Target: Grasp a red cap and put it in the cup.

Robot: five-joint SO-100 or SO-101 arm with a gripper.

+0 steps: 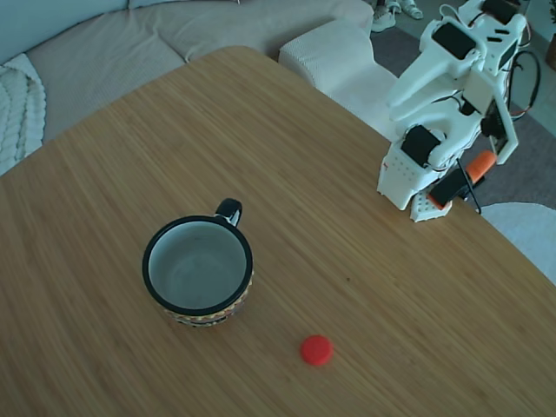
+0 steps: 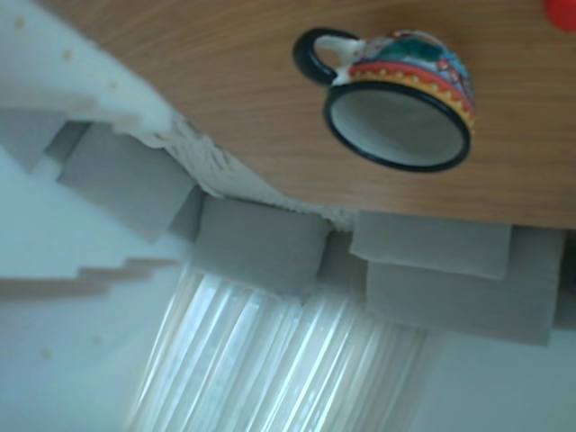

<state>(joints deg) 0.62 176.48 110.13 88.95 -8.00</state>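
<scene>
Flat on the wooden table (image 1: 287,148) lies the red cap (image 1: 316,349), near the cup (image 1: 197,270) (upright, nothing inside); the folded arm's gripper (image 1: 452,193) sits well apart at the table's edge; whether its jaws are parted, I cannot tell.

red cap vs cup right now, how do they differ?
Size: the red cap is far smaller than the cup, smaller than its mouth.
Shape: the cap is a flat disc; the cup is a tall, open hollow with a black handle.
Colour: the cap is plain red; the cup has a black rim, pale inside and patterned outside.
Shared: both are round and rest apart on the wooden table.
</scene>
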